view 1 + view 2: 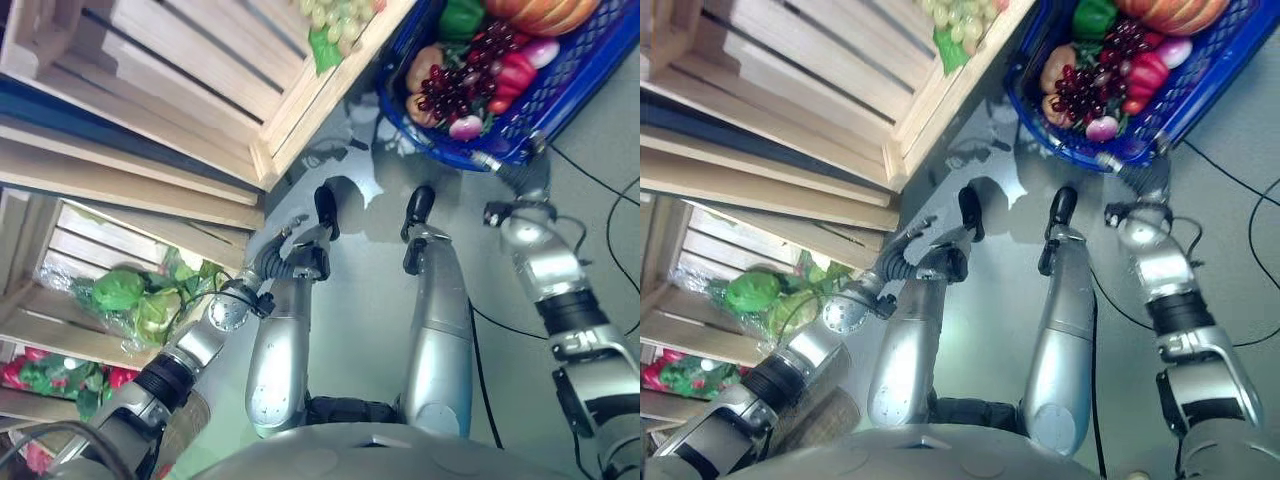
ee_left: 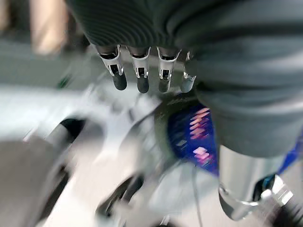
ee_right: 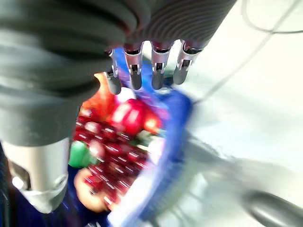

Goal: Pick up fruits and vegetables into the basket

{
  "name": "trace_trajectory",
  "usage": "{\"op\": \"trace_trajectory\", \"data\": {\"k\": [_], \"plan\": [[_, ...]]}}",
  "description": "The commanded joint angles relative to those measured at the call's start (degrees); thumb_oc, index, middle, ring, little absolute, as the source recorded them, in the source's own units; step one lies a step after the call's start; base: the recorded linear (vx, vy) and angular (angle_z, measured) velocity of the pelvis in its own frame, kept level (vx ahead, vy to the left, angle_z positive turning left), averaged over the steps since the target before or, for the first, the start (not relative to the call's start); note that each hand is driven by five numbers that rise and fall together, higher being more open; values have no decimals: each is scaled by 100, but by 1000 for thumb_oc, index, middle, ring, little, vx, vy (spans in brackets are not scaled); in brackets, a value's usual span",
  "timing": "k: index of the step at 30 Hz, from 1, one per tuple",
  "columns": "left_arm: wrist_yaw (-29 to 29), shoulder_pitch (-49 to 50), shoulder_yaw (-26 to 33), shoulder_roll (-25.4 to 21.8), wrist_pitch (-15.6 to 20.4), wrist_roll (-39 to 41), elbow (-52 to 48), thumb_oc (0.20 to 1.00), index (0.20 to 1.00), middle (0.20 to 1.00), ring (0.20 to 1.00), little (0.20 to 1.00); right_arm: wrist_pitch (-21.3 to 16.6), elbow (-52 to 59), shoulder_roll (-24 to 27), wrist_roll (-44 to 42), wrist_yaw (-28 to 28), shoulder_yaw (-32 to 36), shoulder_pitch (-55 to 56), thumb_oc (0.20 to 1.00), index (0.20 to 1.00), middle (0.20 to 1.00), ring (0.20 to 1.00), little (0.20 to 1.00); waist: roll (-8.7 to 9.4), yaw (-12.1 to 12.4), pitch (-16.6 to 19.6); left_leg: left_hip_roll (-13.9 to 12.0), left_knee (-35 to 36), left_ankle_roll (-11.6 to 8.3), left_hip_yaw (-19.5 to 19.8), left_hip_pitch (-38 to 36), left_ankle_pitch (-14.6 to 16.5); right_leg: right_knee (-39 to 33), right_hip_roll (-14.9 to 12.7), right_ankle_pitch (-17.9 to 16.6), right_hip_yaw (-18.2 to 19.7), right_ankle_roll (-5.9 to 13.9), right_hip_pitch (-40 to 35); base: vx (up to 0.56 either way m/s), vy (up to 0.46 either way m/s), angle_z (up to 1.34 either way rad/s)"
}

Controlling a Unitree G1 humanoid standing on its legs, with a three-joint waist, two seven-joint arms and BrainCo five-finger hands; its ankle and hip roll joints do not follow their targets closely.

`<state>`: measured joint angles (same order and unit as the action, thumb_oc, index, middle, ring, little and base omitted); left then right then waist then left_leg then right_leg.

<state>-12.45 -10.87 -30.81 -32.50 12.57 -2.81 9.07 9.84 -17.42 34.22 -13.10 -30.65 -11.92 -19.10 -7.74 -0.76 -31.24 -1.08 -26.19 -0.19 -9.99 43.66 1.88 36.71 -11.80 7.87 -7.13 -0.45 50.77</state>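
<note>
The blue basket (image 1: 560, 95), upper right, is already heaped with fruit and vegetables (image 1: 470, 70). The right robot hand (image 3: 151, 66) hangs by its rim and the left robot hand (image 2: 142, 71) near it, both relaxed and empty. Likely between picks; next calls for reaching the greens (image 1: 120, 290) in the lower-left crate (image 1: 60, 300).

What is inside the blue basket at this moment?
The blue basket holds dark red grapes, a red pepper, a green pepper, an orange pumpkin and a peach-coloured fruit. Anything underneath them is covered.
</note>
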Motion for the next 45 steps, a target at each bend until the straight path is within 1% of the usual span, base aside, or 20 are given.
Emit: {"op": "trace_trajectory", "data": {"k": [1, 2, 3, 4, 8, 11, 14, 17, 19, 20, 22, 23, 24, 25, 28, 31, 33, 34, 39, 45], "plan": [[-879, 238, 258, -283, 151, -997, -541, 1000, 1000, 1000, 1000, 1000, -746, 630, 81, 654, -269, 36, 751, 1000, 1000, 1000, 1000, 1000, -26, -260, 144, 11, 146, 2, -128, -402, 464, -169, 468, 172, -323, 172, -375, -1, 38, -13], [-956, 270, 267, -313, 142, -1065, -593, 1000, 1000, 1000, 1000, 1000, -816, 659, 74, 738, -288, -1, 895, 1000, 1000, 1000, 1000, 1000, -20, -276, 144, 22, 108, -33, -89, -594, 613, -124, 477, 320, -271, 229, -555, -1, 35, -20], [-1076, 257, 341, -363, 107, -1195, -695, 1000, 1000, 1000, 1000, 1000, -947, 716, 71, 916, -322, -23, 1033, 1000, 1000, 1000, 1000, 1000, -10, -305, 144, 26, 131, -38, -111, -710, 625, -157, 479, 333, -267, 243, -661, 5, 51, -17], [-1213, 171, 502, -432, 111, -1335, -834, 1000, 1000, 1000, 1000, 1000, -1101, 768, 94, 1139, -365, -31, 1133, 1000, 1000, 1000, 1000, 1000, -1, -351, 144, 14, 211, -15, -204, -758, 490, -277, 470, 193, -308, 218, -706, -54, 45, -15], [-1362, 37, 816, -494, 344, -1213, -1188, 1000, 1000, 1000, 1000, 1000, -1245, 752, 124, 1455, -330, -166, 1255, 1000, 1000, 1000, 1000, 1000, 19, -406, 144, 14, 234, -19, -265, -1111, 564, -374, 416, 254, -328, 252, -1073, -19, 19, -7], [-1508, -69, 887, -550, 426, -1557, -1314, 1000, 1000, 1000, 1000, 1000, -1286, 763, 130, 1531, -347, -247, 1287, 1000, 1000, 1000, 1000, 1000, 37, -424, 144, 26, 212, -23, -261, -1222, 603, -401, 390, 280, -356, 257, -1219, -5, -3, -2], [-1771, -216, 1030, -617, 221, -2094, -1564, 1000, 1000, 1000, 1000, 1000, -1305, 904, 177, 1636, -268, -326, 1332, 1000, 1000, 1000, 1000, 1000, 82, -456, 144, 27, 188, -30, -261, -1373, 638, -420, 384, 313, -366, 256, -1399, 2, -8, 1], [-2145, -383, 1233, -870, 210, -3197, -1937, 1000, 1000, 1000, 1000, 1000, -1265, 1100, 286, 1828, -237, -420, 1338, 1000, 1000, 1000, 1000, 1000, 80, -477, 144, 43, 237, -49, -274, -1541, 635, -480, 362, 329, -380, 264, -1578, 3, -8, 3], [-2253, -457, 1328, -1009, 46, -3303, -2066, 1000, 1000, 1000, 1000, 1000, -1284, 1153, 331, 1872, -225, -449, 1353, 1000, 1000, 1000, 1000, 1000, 78, -490, 144, 54, 236, -56, -275, -1569, 643, -490, 355, 340, -382, 263, -1617, 0, 0, 0], [-2303, -593, 1406, -1149, -162, -3449, -2176, 1000, 1000, 1000, 1000, 1000, -1269, 1230, 369, 1965, -261, -508, 1378, 1000, 1000, 1000, 1000, 1000, 55, -503, 144, 76, 252, -48, -271, -1604, 643, -487, 353, 355, -374, 266, -1645, 0, 0, 0], [-2382, -695, 1459, -1284, -364, -3977, -2199, 1000, 1000, 1000, 1000, 1000, -1287, 1264, 389, 2068, -227, -514, 1406, 1000, 1000, 1000, 1000, 1000, 32, -527, 144, 88, 245, -47, -282, -1608, 646, -473, 344, 370, -365, 269, -1651, 22, 38, 0], [-2491, -833, 1452, -1484, -563, -4244, -2208, 1000, 1000, 1000, 1000, 1000, -1269, 1347, 454, 2096, -166, -516, 1415, 1000, 1000, 1000, 1000, 1000, 12, -565, 144, 92, 232, -51, -295, -1597, 643, -442, 339, 385, -341, 268, -1630, 40, 84, -2], [-2528, -1067, 1444, -1790, -929, -4551, -2224, 1000, 1000, 1000, 1000, 1000, -1239, 1478, 580, 2095, -64, -541, 1434, 1000, 1000, 1000, 1000, 1000, -19, -629, 144, 93, 214, -56, -321, -1586, 643, -399, 333, 406, -295, 265, -1593, 49, 121, -3], [-2396, -1257, 1448, -2028, -1137, -4592, -2200, 1000, 1000, 1000, 1000, 1000, -1253, 1532, 649, 2127, 16, -545, 1472, 1000, 1000, 1000, 1000, 1000, -42, -676, 144, 89, 200, -59, -350, -1577, 641, -368, 323, 421, -261, 265, -1563, 55, 139, -1], [-2127, -1848, 1267, -2659, -1570, -4511, -2011, 1000, 1000, 1000, 1000, 1000, -1306, 1735, 904, 2132, 295, -542, 1592, 1000, 1000, 1000, 1000, 1000, -108, -854, 144, 79, 157, -69, -449, -1534, 626, -268, 312, 443, -128, 267, -1442, 55, 140, -10], [-2001, -2223, 1060, -2979, -1825, -4525, -1878, 1000, 1000, 1000, 1000, 1000, -1395, 1835, 1053, 2120, 476, -477, 1711, 1000, 1000, 1000, 1000, 1000, -144, -966, 144, 74, 126, -75, -517, -1494, 618, -209, 320, 451, -19, 271, -1350, 55, 132, -17], [-1751, -2796, 666, -3259, -2120, -4622, -1543, 1000, 1000, 1000, 1000, 1000, -1537, 1965, 1255, 2049, 726, -419, 1840, 1000, 1000, 1000, 1000, 1000, -164, -1134, 144, 57, 61, -62, -632, -1405, 630, -140, 355, 454, 147, 276, -1190, 113, 181, -23], [-1785, -2916, 494, -3281, -2172, -4654, -1389, 1000, 1000, 1000, 1000, 1000, -1569, 1979, 1300, 2059, 784, -444, 1898, 1000, 1000, 1000, 1000, 1000, -160, -1182, 144, 61, -15, -97, -590, -1471, 766, -54, 380, 594, 241, 320, -1239, 131, 129, -27], [-1385, -3827, -414, -3302, -2513, -4786, -450, 1000, 1000, 1000, 1000, 1000, -1749, 2048, 1473, 2024, 1065, -482, 1919, 1000, 1000, 1000, 1000, 1000, -169, -1437, 144, 43, -144, -59, -750, -1261, 821, 123, 481, 629, 507, 329, -897, 74, 106, -25], [-1139, -4474, -1274, -2873, -2529, -4569, 995, 1000, 1000, 1000, 1000, 1000, -1869, 2047, 1502, 1892, 1288, -480, 1792, 1000, 1000, 1000, 1000, 1000, -194, -1650, 144, 47, -266, -23, -899, -914, 832, 295, 607, 583, 797, 339, -402, 44, 91, -21]]}}
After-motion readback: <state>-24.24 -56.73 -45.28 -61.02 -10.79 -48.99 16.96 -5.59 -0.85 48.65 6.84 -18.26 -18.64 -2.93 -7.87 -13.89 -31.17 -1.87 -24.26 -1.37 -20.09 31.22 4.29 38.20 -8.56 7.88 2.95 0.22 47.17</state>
